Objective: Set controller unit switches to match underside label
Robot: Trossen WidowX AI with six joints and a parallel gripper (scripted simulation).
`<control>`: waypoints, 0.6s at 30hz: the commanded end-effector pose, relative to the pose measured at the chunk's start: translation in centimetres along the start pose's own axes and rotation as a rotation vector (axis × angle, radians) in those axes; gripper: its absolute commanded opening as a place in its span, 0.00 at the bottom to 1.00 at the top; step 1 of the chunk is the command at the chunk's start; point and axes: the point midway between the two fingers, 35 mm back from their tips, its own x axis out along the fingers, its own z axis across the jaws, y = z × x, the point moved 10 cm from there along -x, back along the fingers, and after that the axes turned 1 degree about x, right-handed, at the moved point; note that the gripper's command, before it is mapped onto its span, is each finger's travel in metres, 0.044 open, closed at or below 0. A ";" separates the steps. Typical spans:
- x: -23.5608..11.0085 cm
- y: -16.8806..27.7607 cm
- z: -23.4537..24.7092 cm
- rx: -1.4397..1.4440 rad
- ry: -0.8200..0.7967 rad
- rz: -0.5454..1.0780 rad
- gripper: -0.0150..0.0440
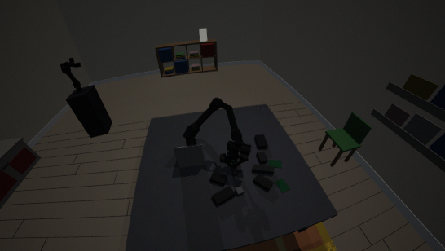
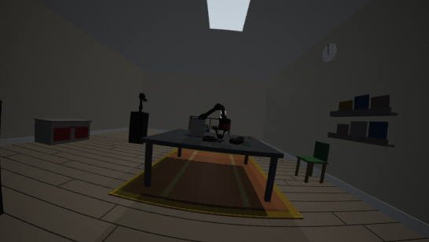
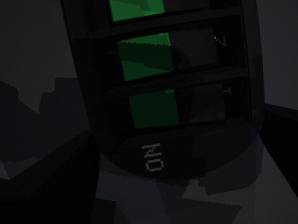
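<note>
The dark grey controller unit (image 3: 175, 142) fills the middle of the wrist view, its switch side facing the camera. Its rounded end with the ON mark points down in the picture. The green ends of switch 1 (image 3: 154, 109) and switch 2 (image 3: 147, 57) show on the left, dark ends on the right; a third green end is cut off at the top. Which ends are pressed is too dark to tell. My gripper (image 1: 233, 161) (image 2: 220, 137) (image 3: 177, 127) is shut on the unit, a finger at each long side, low over the bench. The underside label is hidden.
Several dark modules lie around the gripper on the bench (image 1: 163, 212), among them one box (image 1: 223, 195) in front and another (image 1: 263, 182) to the right. A small pale block (image 1: 240, 191) and two green plates (image 1: 275, 164) (image 1: 282, 186) lie there too. A grey panel (image 1: 189, 156) (image 2: 197, 128) stands left.
</note>
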 end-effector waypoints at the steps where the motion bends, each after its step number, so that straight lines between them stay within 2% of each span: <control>1: 0.4 -0.1 0.1 0.008 -0.003 -0.012 0.83; 18: 1.3 -0.1 0.1 0.007 -0.003 -0.011 0.83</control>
